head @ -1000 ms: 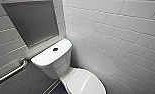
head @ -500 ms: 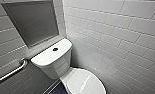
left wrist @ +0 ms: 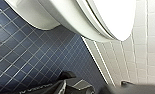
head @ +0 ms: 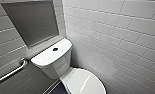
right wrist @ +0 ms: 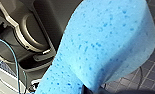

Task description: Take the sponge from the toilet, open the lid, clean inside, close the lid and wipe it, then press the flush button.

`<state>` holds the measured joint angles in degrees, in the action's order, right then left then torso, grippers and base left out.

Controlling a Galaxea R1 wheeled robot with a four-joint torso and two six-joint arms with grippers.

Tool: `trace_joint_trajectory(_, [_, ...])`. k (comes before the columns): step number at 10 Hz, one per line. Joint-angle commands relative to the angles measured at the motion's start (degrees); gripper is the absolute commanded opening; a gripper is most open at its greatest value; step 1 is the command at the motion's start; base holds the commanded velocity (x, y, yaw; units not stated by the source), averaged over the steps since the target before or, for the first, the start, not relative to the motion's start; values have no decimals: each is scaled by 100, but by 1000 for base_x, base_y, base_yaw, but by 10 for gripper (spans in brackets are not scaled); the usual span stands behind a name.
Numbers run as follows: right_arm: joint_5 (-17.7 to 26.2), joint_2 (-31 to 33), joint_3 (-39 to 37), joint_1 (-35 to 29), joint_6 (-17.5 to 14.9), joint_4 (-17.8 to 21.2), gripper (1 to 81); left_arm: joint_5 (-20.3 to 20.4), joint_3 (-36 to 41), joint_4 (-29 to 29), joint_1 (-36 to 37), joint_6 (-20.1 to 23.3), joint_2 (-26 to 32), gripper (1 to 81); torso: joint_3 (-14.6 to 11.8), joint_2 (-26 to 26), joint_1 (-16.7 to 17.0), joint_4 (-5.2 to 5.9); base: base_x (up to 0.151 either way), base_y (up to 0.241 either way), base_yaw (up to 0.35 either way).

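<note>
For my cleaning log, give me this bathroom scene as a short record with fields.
toilet: white, in a corner of tiled walls
lid: down
flush button: dark, middle of the tank top
sponge: blue, off the toilet, pinched in the right gripper
floor: dark blue tiles
grab bar: on the wall beside the tank

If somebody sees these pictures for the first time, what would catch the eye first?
The bright blue sponge looms right before the right wrist camera, above dark floor tiles. Next comes the white toilet in the corner of the tiled walls, lid down, with the dark flush button in the middle of its tank top. A metal grab bar runs along the wall beside it.
</note>
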<state>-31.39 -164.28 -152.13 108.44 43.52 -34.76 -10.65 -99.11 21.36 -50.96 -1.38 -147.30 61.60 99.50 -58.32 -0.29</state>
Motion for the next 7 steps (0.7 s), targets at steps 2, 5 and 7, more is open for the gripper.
trace_joint_trajectory(2, [423, 112, -9, 324, -1, -339, 10, -332, 6, 721, 827, 6, -309, 811, 0, 0, 0, 0, 0, 0, 0])
trace_joint_trajectory(5, [538, -2, -27, 333, -19, -330, 10, -271, -21, 721, 1004, 6, -441, 811, 0, 0, -2, 0, 0, 0, 0])
trace_joint_trajectory(7, [590, -90, -62, 324, -28, -321, 10, 169, -241, 940, 1012, -231, -582, 811, 2, 0, -2, 0, 0, 0, 0])
